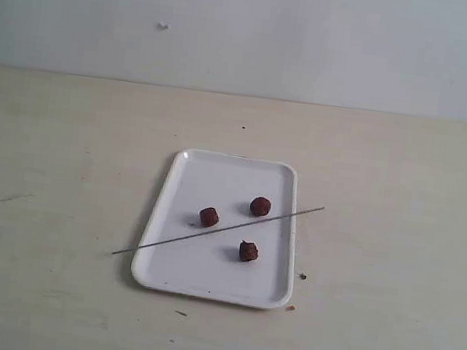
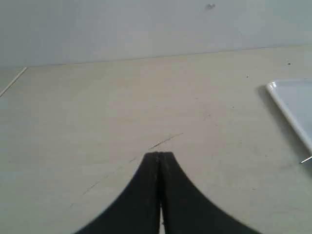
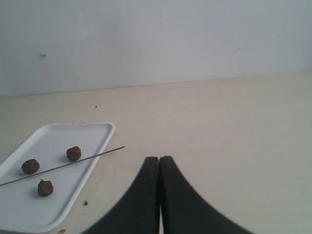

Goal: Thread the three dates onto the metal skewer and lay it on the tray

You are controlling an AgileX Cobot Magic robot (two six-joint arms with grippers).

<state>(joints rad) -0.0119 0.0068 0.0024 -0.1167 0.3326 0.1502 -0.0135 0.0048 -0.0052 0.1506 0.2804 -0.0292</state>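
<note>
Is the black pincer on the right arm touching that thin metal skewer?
Apart. The right wrist view shows the shut right gripper with a strip of bare table between its tips and the near end of the skewer.

In the left wrist view the picture's edge cuts the tray (image 2: 295,100) down to one corner, and only the very tip of the metal skewer (image 2: 306,159) shows. The left tool (image 2: 158,157) and the right tool (image 3: 159,160) are cropped behind their black tips. The right wrist view crops one end of tray and skewer. Specks (image 1: 302,277) on the worktop (image 1: 397,250) are too small to tell.
</note>
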